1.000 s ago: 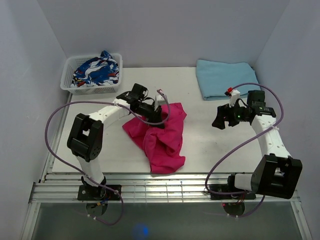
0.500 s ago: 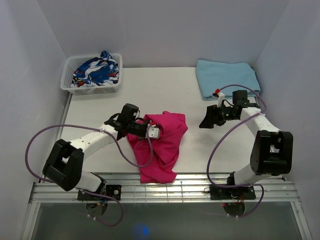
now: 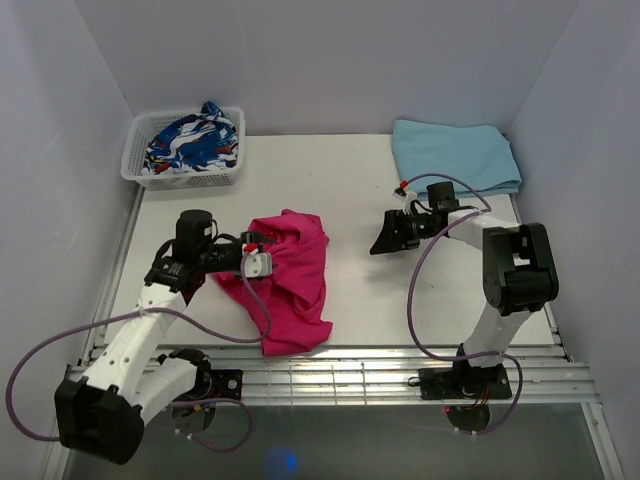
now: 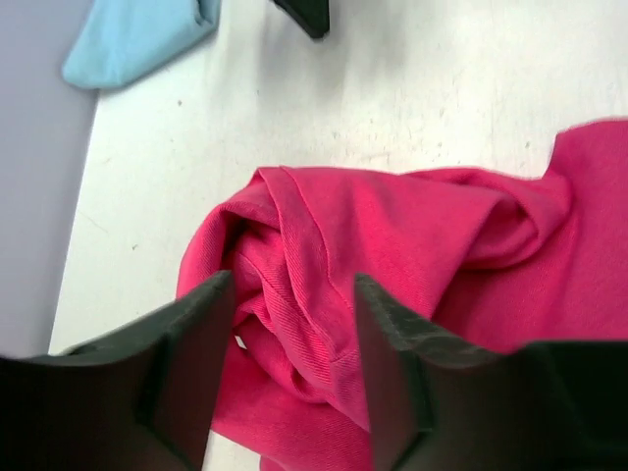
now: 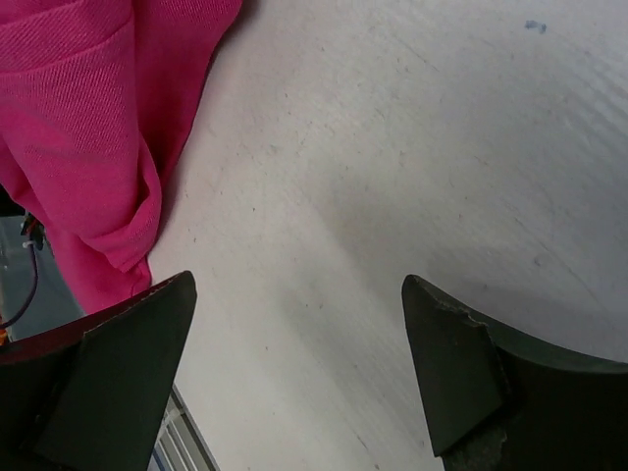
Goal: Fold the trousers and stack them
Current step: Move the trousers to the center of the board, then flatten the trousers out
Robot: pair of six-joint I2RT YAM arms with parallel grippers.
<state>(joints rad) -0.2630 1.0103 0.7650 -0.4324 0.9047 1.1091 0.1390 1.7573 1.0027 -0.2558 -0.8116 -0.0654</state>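
White tabletop [image 3: 350,180] between pale walls formed the work surface. The left gripper [image 3: 258,262] was opening above a bunched fold of the bright magenta-pink soft fabric trousers [image 3: 290,275], which lay crumpled left of centre, reaching the front edge. The right gripper [image 3: 385,238] hung spread and empty over bare surface, well apart from them. No fold looked finished; flattening, folding and stacking all appeared outstanding. Only the left wrist view showed fabric beyond the gap between the fingers [image 4: 196,353]; only the top view showed the white plastic basket [image 3: 140,175] far left.
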